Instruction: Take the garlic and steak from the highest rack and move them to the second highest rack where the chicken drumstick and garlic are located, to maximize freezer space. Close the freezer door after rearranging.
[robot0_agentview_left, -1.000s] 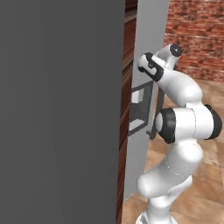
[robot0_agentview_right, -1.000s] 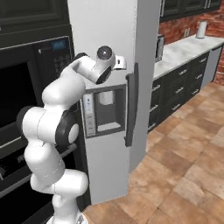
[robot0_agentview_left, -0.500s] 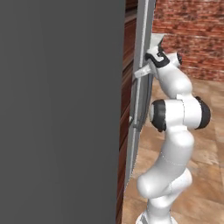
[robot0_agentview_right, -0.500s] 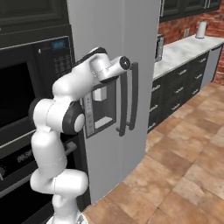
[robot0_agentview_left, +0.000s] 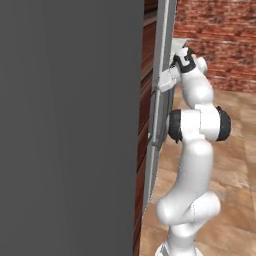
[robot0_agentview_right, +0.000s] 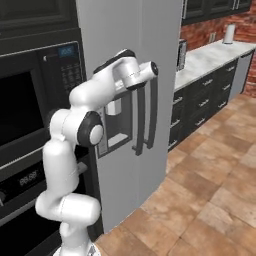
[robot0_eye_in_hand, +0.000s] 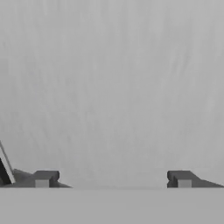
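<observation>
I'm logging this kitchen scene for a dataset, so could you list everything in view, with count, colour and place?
freezer door: one, grey, left half of the tall fridge front, looks shut or nearly so
door handles: two, dark vertical bars, side by side at the middle of the fridge front
dispenser panel: one, grey with a dark recess, on the freezer door left of the handles
wall oven: one, black, left of the fridge
counter: one, pale top over dark drawers, right of the fridge
brick wall: red, behind the counter
floor: brown tiles
arm: one, white with dark joints
claw: one, dark tips spread apart against the grey door
</observation>
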